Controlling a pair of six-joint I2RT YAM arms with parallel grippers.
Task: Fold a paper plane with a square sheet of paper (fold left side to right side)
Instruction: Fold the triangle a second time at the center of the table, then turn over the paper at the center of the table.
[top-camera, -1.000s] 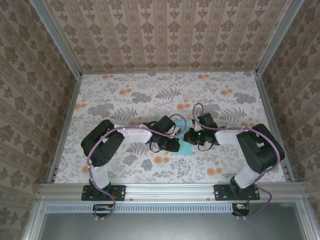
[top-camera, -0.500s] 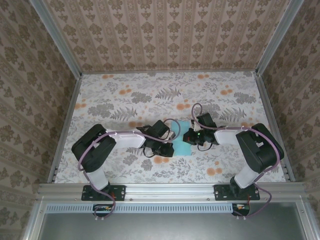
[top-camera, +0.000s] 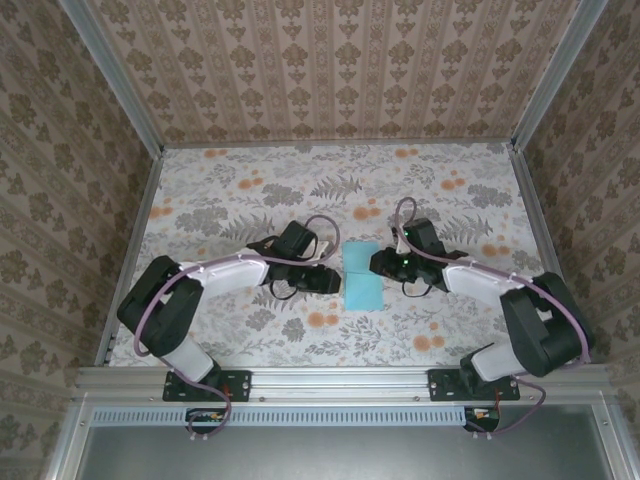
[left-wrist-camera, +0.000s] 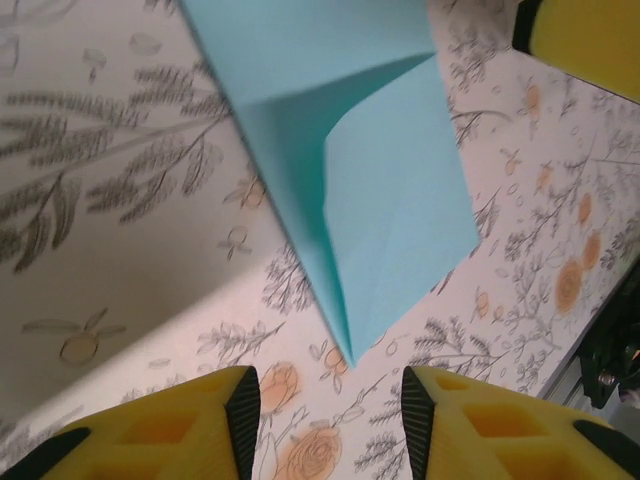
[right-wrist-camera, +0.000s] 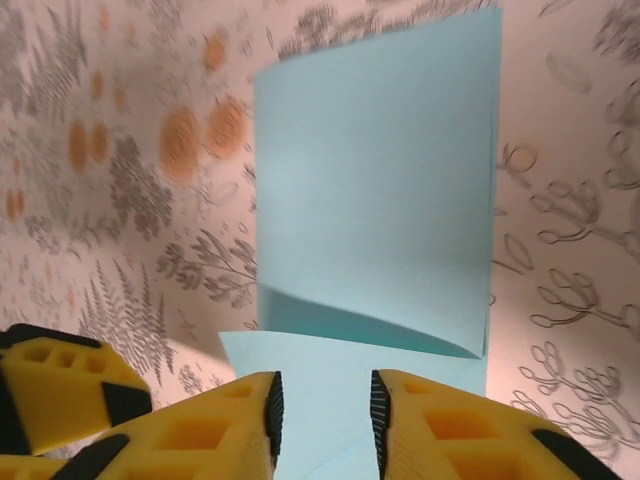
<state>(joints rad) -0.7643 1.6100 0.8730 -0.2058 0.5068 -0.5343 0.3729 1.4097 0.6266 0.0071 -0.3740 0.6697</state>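
Note:
The square sheet of paper (top-camera: 362, 290) is light cyan and lies on the floral table between the two arms, doubled over along one crease, with its top flap sprung up a little. My left gripper (top-camera: 333, 283) sits just left of it, open. In the left wrist view a pointed corner of the sheet (left-wrist-camera: 350, 180) ends short of the left gripper (left-wrist-camera: 330, 420), with nothing between the fingers. My right gripper (top-camera: 377, 264) sits at the sheet's right edge. In the right wrist view the right gripper (right-wrist-camera: 325, 420) hovers open over the paper (right-wrist-camera: 380, 200). The paper plane is not made yet.
A floral tablecloth (top-camera: 250, 200) covers the table, which is boxed in by patterned walls and aluminium posts (top-camera: 140, 200). A metal rail (top-camera: 340, 378) runs along the near edge at the arm bases. The right arm's yellow finger (left-wrist-camera: 585, 40) shows in the left wrist view.
Both grippers have gone from shut to open and drawn back from the paper. The left arm has swung left, the right one slightly right. The folded sheet now lies uncovered.

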